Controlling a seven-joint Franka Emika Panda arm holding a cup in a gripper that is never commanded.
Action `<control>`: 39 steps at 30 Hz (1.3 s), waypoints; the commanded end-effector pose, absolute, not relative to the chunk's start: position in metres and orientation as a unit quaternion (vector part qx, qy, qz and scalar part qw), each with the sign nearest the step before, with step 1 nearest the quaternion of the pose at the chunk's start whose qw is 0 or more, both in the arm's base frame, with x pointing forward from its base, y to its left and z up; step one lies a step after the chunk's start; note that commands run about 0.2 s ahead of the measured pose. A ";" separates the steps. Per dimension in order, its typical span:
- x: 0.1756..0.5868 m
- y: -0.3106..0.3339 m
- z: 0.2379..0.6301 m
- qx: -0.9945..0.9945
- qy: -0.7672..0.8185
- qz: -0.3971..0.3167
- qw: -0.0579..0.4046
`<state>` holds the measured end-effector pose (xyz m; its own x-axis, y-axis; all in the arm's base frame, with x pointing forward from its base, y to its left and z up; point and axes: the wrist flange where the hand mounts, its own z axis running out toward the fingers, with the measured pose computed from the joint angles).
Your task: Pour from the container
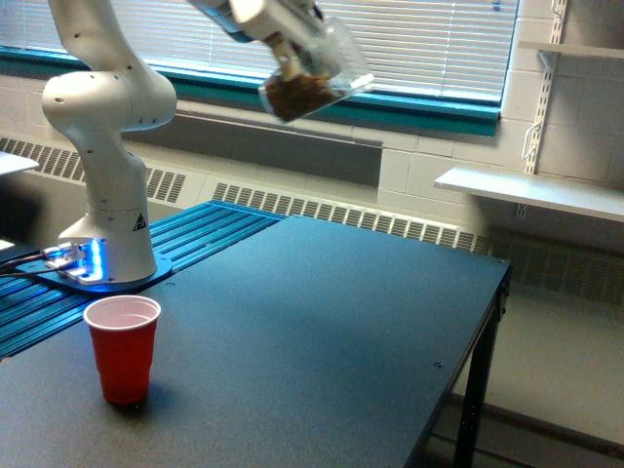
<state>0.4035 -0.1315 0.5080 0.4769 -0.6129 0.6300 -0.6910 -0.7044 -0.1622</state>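
Observation:
The container (314,76) is a clear jar tilted on its side, with brown pieces gathered in its lower left part. It hangs high above the table near the top of the exterior view, a little left of centre. My gripper (281,39) is shut on it from the upper left. A red cup (122,348) stands upright on the dark table (322,331) at the lower left, far below and to the left of the jar. Nothing shows inside the cup.
The arm's white base (107,175) stands on a blue ribbed mat (195,234) at the exterior view's left. The table's edge runs down the right side. A window with blinds (409,39) and white wall shelves (546,190) lie behind.

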 end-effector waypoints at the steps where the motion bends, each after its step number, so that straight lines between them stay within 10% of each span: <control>1: 0.371 -0.154 0.491 0.845 -0.412 0.335 0.069; 39: 0.252 -0.198 0.398 0.827 -0.497 0.220 0.139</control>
